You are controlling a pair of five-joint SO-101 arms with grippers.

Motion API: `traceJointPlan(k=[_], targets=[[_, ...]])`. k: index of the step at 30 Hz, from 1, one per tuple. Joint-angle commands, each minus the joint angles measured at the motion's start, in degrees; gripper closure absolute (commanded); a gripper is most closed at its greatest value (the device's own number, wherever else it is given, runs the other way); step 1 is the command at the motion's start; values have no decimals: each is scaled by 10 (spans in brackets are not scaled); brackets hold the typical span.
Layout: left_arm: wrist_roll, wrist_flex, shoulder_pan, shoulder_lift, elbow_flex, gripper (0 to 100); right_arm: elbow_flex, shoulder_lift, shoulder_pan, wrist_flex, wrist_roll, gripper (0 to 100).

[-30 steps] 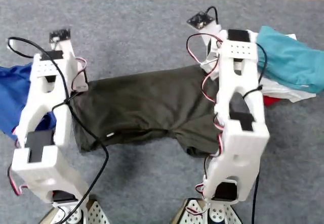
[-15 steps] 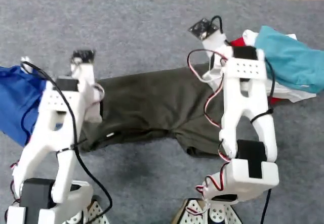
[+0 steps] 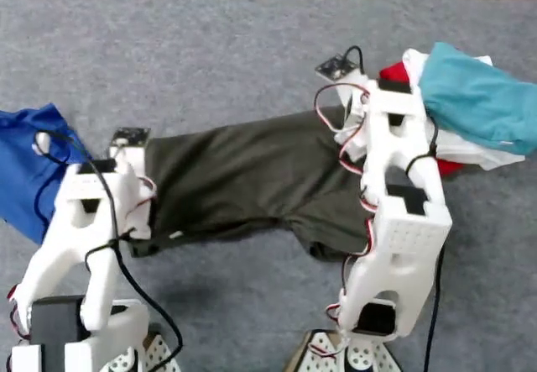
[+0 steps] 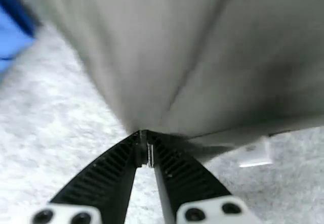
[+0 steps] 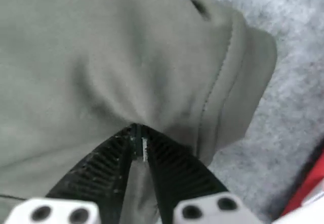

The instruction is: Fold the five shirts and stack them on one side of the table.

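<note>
On the grey table: a dark olive shirt is lying spread crosswise under the two arms.
Left gripper: its shut, empty jaws are being slid over the olive shirt's edge, at the end nearest the blue shirt.
Right gripper: its shut, empty jaws are being pressed down on the olive fabric beside a hemmed fold, at the opposite end.
Blue shirt: it is being left bunched at the table's edge beside the left arm.
Pile by the right arm: a teal shirt is lying on top of a white shirt and a red shirt.
</note>
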Motion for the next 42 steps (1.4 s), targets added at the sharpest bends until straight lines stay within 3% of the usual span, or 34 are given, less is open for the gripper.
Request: traceJointPlan(k=[1, 9, 13, 17, 23, 31, 37, 42], targets=[[-13, -3, -20, -2, -51, 981, -41, 0, 21, 12, 18, 995], [54, 36, 70, 1, -171, 981, 28, -154, 0, 22, 19, 995], [103, -34, 72, 29, -232, 981, 65, -244, -4, 4, 7, 995], [127, -120, 61, 120, -255, 981, 83, -229, -16, -55, -15, 995], [126, -142, 14, 305, -375, 981, 85, -125, -22, -152, -18, 995], [79, -24, -45, 451, -534, 981, 46, -33, 22, -171, -18, 995], [73, 9, -33, 446, -570, 981, 22, -23, 23, -147, -16, 995], [98, 60, -17, 380, -619, 981, 20, -112, 18, -91, -11, 995]])
